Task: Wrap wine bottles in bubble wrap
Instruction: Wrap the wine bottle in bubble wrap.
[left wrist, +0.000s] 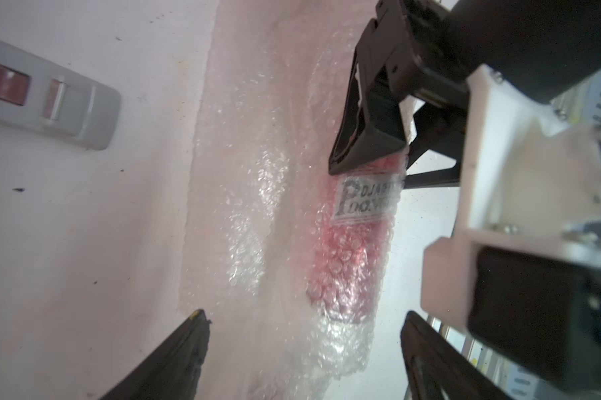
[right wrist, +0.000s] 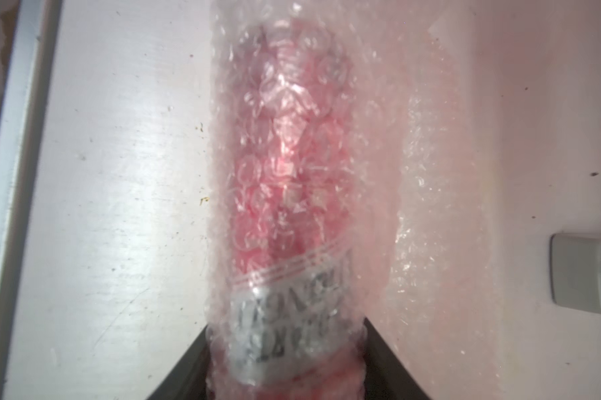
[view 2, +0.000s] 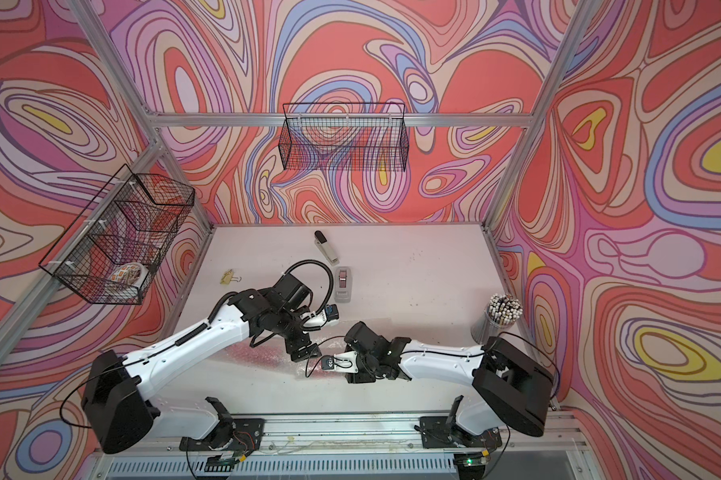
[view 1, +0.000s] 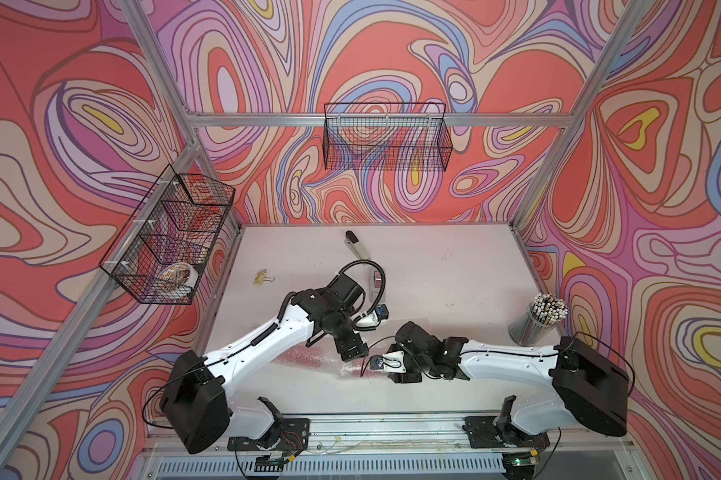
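Bottle [right wrist: 292, 166] pinched at its label [left wrist: 365, 199] by right gripper [right wrist: 285, 323]; left gripper [left wrist: 306, 313] spread over it. Probably heavy, fragile and slippery under soft bubble wrap [right wrist: 427, 207]; hold mid-body.

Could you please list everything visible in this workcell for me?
wine bottles: 2, red-pink, one with white label, lying on table inside wrap
bubble wrap: 1 seen, clear, around wine bottles
tape dispenser: 1, grey, mid-table
stapler: 1, grey-black, far side
binder clips: count unclear, yellowish, left side
pencil cup: 1, silver, right edge
wire baskets: 2, black, on walls
table: 1, white, beneath all
left gripper: 1, black, open by wine bottle
right gripper: 1, black, shut on wine bottle
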